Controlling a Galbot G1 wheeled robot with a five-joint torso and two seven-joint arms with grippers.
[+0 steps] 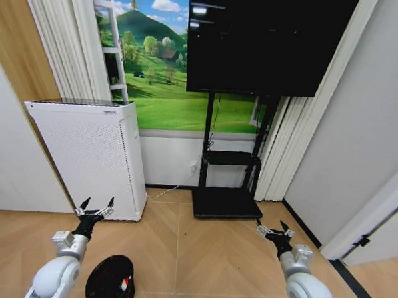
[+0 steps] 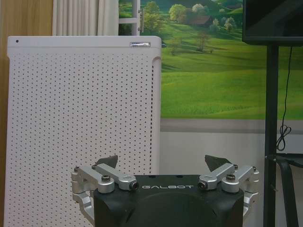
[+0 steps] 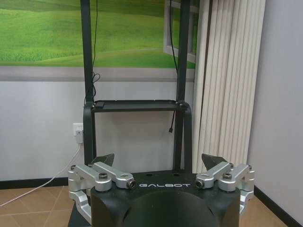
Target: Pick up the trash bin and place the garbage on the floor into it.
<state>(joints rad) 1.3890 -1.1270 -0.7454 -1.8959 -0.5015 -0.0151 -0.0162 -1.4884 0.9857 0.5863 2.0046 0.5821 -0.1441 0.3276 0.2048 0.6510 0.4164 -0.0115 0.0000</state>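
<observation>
Head view showed us the room from left to right. At nine o'clock stood the white perforated appliance (image 1: 85, 153) against the wall. Below it, at about eight o'clock, our left gripper (image 1: 94, 209) hung above the floor (image 1: 200, 256) with its fingers spread wide and nothing between them. Just beneath that arm, at seven o'clock near the frame's lower edge, sat the bin (image 1: 111, 280), upright on the parquet, with a small red-and-white piece (image 1: 124, 285) visible inside its rim. We could not make out any bottle. At twelve o'clock hung the dark screen (image 1: 265, 39) on its black stand (image 1: 227, 184), whose base rested on the floor at centre. At about five o'clock our right gripper (image 1: 273, 229) was also held off the floor, fingers apart and empty.

Left wrist view faced the appliance (image 2: 80, 132) head-on, with the left gripper (image 2: 168, 163) wide open before it. Right wrist view faced the stand (image 3: 137, 123), with the right gripper (image 3: 161, 160) likewise wide open.
</observation>
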